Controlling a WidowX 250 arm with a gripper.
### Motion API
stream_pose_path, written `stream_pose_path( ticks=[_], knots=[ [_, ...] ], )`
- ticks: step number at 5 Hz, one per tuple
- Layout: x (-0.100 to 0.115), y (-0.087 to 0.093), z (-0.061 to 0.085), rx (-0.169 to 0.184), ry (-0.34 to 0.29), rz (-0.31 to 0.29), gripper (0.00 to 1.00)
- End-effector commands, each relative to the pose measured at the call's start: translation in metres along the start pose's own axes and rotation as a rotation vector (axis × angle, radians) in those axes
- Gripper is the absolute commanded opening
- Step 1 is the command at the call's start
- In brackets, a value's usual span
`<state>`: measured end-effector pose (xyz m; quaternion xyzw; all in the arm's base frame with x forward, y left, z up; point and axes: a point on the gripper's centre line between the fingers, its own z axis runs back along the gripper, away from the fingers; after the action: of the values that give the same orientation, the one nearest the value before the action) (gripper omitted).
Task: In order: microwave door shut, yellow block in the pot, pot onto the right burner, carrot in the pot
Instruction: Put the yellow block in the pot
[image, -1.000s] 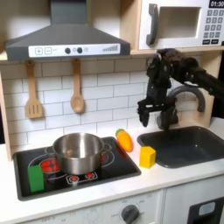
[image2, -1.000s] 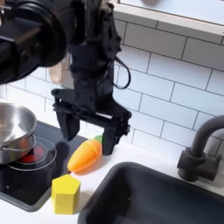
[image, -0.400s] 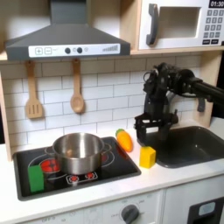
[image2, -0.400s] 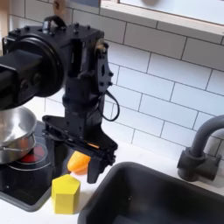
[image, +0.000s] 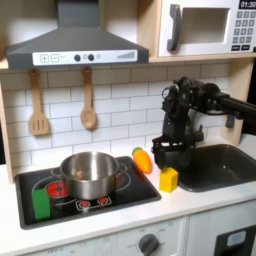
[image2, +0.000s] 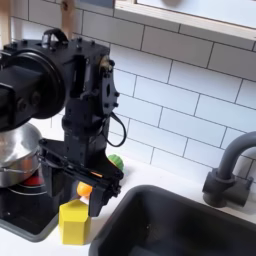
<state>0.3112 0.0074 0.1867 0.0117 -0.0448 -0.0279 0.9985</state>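
Note:
My gripper (image: 166, 160) hangs open just above the yellow block (image: 169, 179), which lies on the white counter between cooktop and sink. In the second exterior view the gripper (image2: 75, 186) has its black fingers (image2: 100, 196) spread over the yellow block (image2: 73, 221). The carrot (image: 143, 160) lies just behind, partly hidden by the gripper as an orange patch (image2: 85, 188). The steel pot (image: 90, 172) stands mid-cooktop, and only a sliver of the right burner (image: 122, 181) shows beside it. The microwave door (image: 200, 28) sits flush, up at the right.
A green block (image: 41, 203) stands on the cooktop's front left, near the left burner (image: 57, 188). The sink (image: 215, 168) with its dark faucet (image2: 226, 172) lies to the right in both exterior views. Two wooden utensils (image: 88, 100) hang on the tiled wall.
The arm came down from beside the faucet, bringing the open gripper over the yellow block. Nothing else has moved.

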Motion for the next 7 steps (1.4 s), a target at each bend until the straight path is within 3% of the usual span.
stream_pose_path(
  ticks=[1, 4, 6, 7],
  knots=[
    [-0.009, 0.001, -0.014, -0.002, 0.049, 0.0, 1.0],
    [-0.008, 0.006, -0.03, -0.022, 0.098, -0.002, 1.0],
    [-0.005, -0.003, -0.038, -0.055, 0.117, -0.051, 1.0],
    [-0.003, 0.0, -0.041, -0.05, 0.131, -0.05, 1.0]
  ],
)
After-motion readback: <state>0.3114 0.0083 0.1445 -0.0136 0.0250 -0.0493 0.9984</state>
